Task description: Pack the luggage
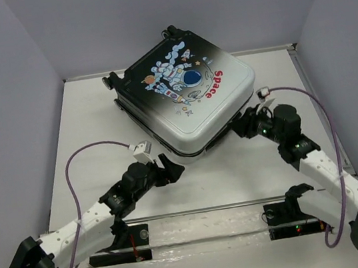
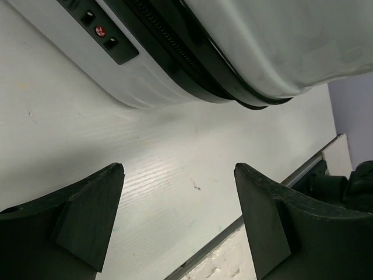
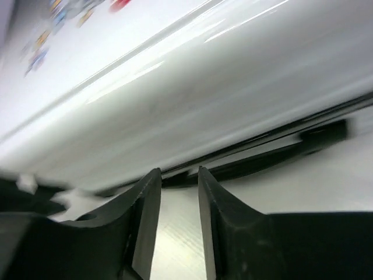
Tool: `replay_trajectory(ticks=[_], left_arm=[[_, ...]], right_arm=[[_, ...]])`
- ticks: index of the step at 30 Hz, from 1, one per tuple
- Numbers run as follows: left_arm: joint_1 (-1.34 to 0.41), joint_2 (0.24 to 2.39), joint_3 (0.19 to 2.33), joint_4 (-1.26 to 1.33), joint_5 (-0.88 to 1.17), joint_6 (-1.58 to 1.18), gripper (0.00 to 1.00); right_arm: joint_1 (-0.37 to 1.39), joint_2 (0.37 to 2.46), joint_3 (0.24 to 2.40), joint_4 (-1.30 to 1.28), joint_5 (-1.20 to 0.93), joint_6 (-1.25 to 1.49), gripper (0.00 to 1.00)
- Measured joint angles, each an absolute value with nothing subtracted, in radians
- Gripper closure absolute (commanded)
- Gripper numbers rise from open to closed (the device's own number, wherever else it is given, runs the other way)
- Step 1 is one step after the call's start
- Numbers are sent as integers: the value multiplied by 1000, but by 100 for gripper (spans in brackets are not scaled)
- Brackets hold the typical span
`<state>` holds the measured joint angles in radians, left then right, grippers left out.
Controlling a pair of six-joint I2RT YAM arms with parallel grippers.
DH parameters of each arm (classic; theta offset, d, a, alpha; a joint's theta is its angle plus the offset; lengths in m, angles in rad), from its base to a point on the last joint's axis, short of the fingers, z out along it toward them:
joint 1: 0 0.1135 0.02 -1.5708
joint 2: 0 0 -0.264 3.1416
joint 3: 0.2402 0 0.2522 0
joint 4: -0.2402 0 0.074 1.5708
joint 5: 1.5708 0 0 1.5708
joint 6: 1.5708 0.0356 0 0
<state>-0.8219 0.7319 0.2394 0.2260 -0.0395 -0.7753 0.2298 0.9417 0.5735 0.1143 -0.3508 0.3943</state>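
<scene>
luggage [image 1: 192,108], red "Space" lettering [image 1: 214,86] beside cartoon astronaut [image 1: 173,74]

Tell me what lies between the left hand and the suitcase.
Only bare table. The left wrist view shows the open left hand just short of the suitcase, with nothing on the stretch between them.

White arms [image 1: 79,231], black joints [image 1: 290,124], purple cables [image 1: 99,144]; left claw [image 2: 179,169] matte black.

Left arm [image 1: 88,223] reaching low from the bottom left towards the centre, left end effector [image 1: 168,168] with fingers spread wide, right arm [image 1: 324,169] bent inward from the bottom right, right end effector [image 1: 242,124] with fingers only narrowly parted
</scene>
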Motion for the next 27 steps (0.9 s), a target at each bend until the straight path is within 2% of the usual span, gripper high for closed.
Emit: replay_trajectory(ticks=[3, 7, 19, 27], left_arm=[[-831, 799, 253, 253, -54, -747, 21], [-830, 820, 290, 271, -84, -723, 29], [-830, 859, 354, 303, -124, -647, 30], [-830, 877, 359, 302, -130, -625, 31]], right_arm=[[436, 852, 472, 127, -375, 399, 52], [578, 921, 435, 144, -385, 384, 49], [611, 1175, 424, 363, -362, 304, 48], [637, 1243, 410, 495, -345, 295, 48]])
